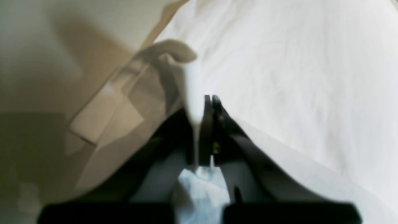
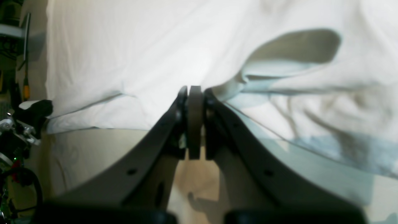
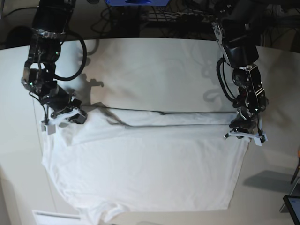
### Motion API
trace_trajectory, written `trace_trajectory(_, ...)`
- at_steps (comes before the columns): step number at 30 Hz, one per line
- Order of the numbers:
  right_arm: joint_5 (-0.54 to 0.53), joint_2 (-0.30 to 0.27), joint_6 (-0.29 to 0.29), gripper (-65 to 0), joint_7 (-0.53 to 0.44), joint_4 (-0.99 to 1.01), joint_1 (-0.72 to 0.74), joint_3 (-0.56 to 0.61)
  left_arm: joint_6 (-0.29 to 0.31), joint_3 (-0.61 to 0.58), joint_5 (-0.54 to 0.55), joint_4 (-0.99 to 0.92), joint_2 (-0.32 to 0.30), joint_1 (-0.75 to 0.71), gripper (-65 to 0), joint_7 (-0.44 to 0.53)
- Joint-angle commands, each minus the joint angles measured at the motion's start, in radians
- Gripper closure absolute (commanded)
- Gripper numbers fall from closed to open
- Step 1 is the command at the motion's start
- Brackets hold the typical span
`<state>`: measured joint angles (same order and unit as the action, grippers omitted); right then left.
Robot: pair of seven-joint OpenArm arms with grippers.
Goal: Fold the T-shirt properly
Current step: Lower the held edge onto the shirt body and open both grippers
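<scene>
T-shirt (image 3: pixel 145 168): spread on the table (image 3: pixel 154 70), far edge lifted taut between both grippers.
Left gripper (image 1: pixel 209 102): clenched on the T-shirt's edge.
Right gripper (image 2: pixel 194 93): clenched, pinching the T-shirt's opposite corner.

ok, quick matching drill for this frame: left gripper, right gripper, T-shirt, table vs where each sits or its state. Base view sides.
Things:
1. left gripper
2. right gripper
3. T-shirt
4. table

States:
A. spread flat, far edge lifted
B. shut on cloth at the view's left
C. bare off-white at the far side
D. shut on cloth at the view's right

Pairs: 1-D, 2-B, 3-A, 4-C
</scene>
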<state>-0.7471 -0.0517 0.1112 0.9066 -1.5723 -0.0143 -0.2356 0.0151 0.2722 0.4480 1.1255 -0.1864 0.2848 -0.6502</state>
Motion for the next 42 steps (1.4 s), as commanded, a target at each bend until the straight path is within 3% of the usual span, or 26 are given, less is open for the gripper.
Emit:
trace_trajectory(1,-0.015,-0.007,0.009,-0.7,-0.017,-0.015,0.033,-0.001,0.004,0.002,0.004,0.023,-0.011,0.023,0.0,0.017)
trace_trajectory(23,-0.009,-0.027,0.006,-0.6,0.016,0.189,0.313,0.0,0.004,0.011,0.005,0.02,-0.009,0.052,-0.7,0.017)
trace_trajectory(25,-0.009,-0.038,0.006,-0.6,0.015,0.214,0.333,0.002,0.004,0.012,0.007,0.02,-0.009,0.058,-6.6,0.017)
trace_trajectory(29,-0.009,-0.066,0.009,-0.6,-0.014,0.246,0.363,0.043,0.004,0.012,0.007,0.023,-0.009,0.064,-26.0,0.017)
trace_trajectory(31,-0.01,-0.081,0.009,-0.6,-0.037,0.263,0.371,0.075,0.004,0.012,0.007,0.023,-0.009,0.069,-31.7,0.017)
trace_trajectory(42,-0.01,-0.09,0.011,-0.4,-0.148,0.405,0.474,0.213,0.003,0.014,0.004,0.017,-0.02,0.118,-34.8,0.017)
